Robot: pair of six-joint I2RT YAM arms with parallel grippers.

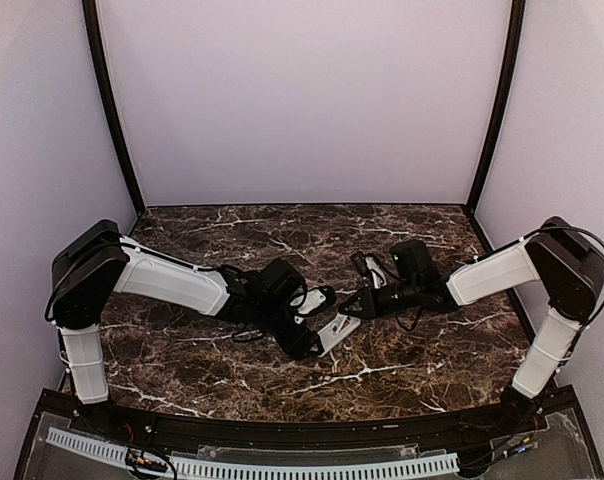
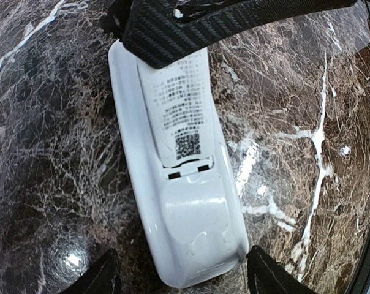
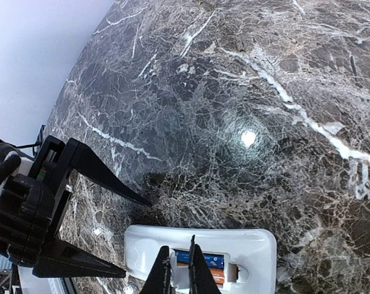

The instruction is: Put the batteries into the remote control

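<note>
- Fingers of the right gripper (image 3: pixel 180 256) are sitting drawn almost together, with only a thin slit showing between them. Whether they are nipping anything is not clear.
- Their tips are pointing down into the open battery bay (image 3: pixel 231 264) at one end of the slim white rectangular plastic remote control (image 3: pixel 252 242). Blue-and-orange cylindrical batteries (image 3: pixel 212 264) are lying inside that bay.
- In the left wrist view, a black carbon-weave finger (image 2: pixel 166 43) of the same gripper is crossing over the far end of the remote control and hiding that part.
- The left gripper (image 2: pixel 185 274) is standing wide open, its two black fingertips flanking the rounded near end of the remote control. Whether either tip is touching the casing cannot be told.
- The remote control is lying flat with its back facing up. A printed white label (image 2: pixel 176 98) is running along the back, with a small QR code (image 2: pixel 188 146) at its lower end.
- It is resting on the dark brown marble-patterned tabletop (image 1: pixel 232 375) with white veins, near the middle and between the two grippers.
- In the top view, both white-and-black arms are reaching inward from the near corners and meeting over the remote control.
- Pale lilac walls (image 1: pixel 302 100) are enclosing the tabletop on three sides.
</note>
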